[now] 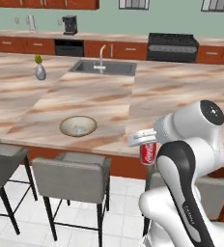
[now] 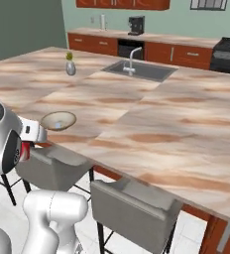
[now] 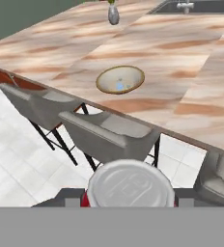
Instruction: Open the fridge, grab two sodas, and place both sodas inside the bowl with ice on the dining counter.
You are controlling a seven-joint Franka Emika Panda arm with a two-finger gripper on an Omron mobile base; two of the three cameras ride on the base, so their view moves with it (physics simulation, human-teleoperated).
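Beside counter (image 1: 133, 96), fingers (image 3: 70, 198) clasp soda (image 3: 131, 185).

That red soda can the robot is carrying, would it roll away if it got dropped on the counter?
Probably, if it lands on its side: the soda can is a smooth round cylinder. Set upright on its flat end it should stand. The bowl looks shallow, so a can laid there might rock.

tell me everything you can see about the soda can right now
The soda can is a small red cylinder with white lettering and a silver top, which shows round and ridged in the hand view. It hangs upright in the gripper, clamped near its top, off the dining counter and just past its near edge, above the stools. The bowl sits apart, to its left.
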